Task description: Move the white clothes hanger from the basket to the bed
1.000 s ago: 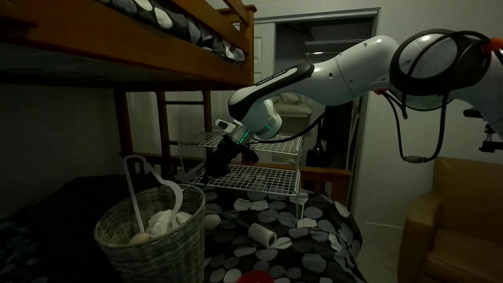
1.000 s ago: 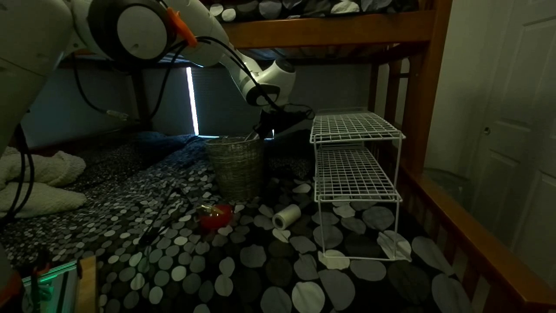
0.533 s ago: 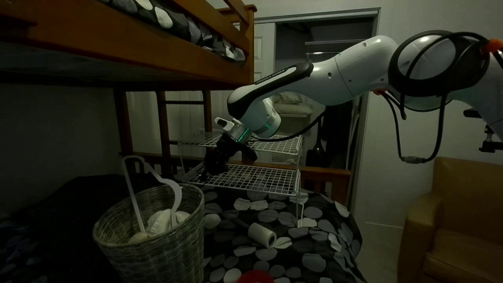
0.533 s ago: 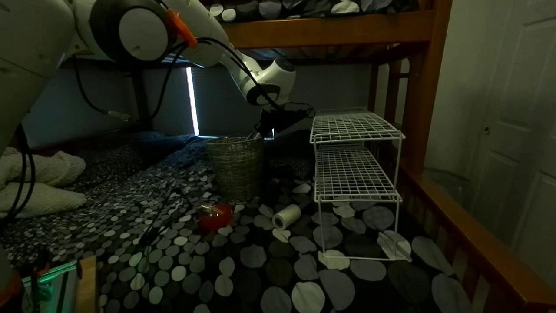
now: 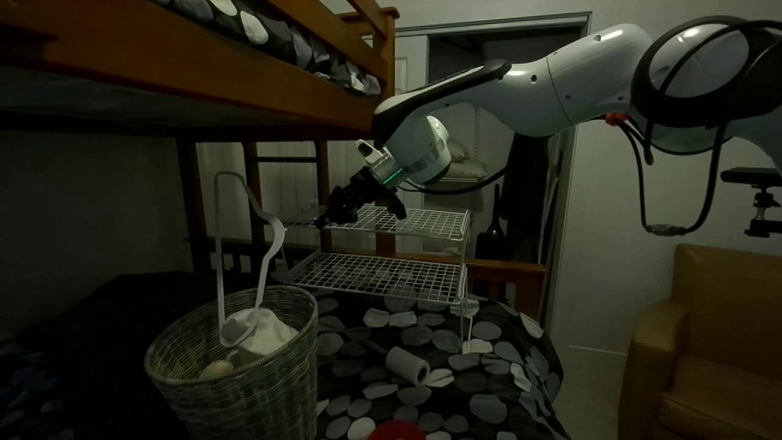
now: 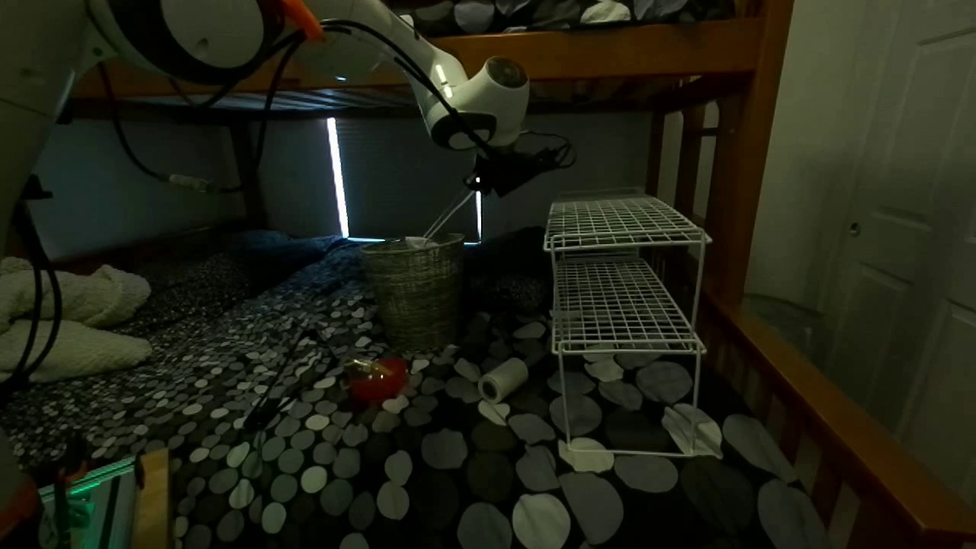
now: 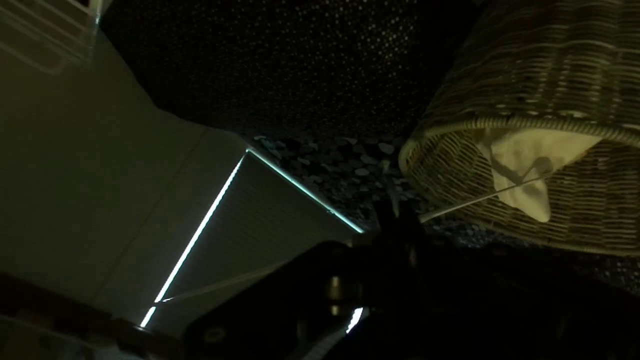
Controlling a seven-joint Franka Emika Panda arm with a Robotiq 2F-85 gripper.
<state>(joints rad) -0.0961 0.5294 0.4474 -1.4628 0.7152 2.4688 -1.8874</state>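
The white clothes hanger [image 5: 219,256] stands steeply tilted, mostly above the rim of the wicker basket [image 5: 256,391], with its lower end inside. My gripper [image 5: 321,223] is up and beside the basket. In an exterior view the hanger [image 6: 448,216] runs from the basket [image 6: 415,293] to my fingertips [image 6: 474,183]. In the wrist view the fingers [image 7: 397,210] are shut on the hanger [image 7: 470,202], which reaches into the basket [image 7: 540,85]. The contact itself is very dark. The bed [image 6: 343,450], with its dotted black cover, lies under everything.
A white wire rack [image 6: 629,351] stands on the bed beside the basket. A white roll [image 6: 503,381] and a red object [image 6: 381,380] lie near it. White cloth [image 5: 266,333] sits in the basket. The upper bunk rail [image 5: 183,85] overhangs. A tan armchair [image 5: 696,342] stands beyond the bed.
My arm and gripper have risen. The hanger has risen with them and stands more upright, further out of the basket. The basket and rack have not moved.
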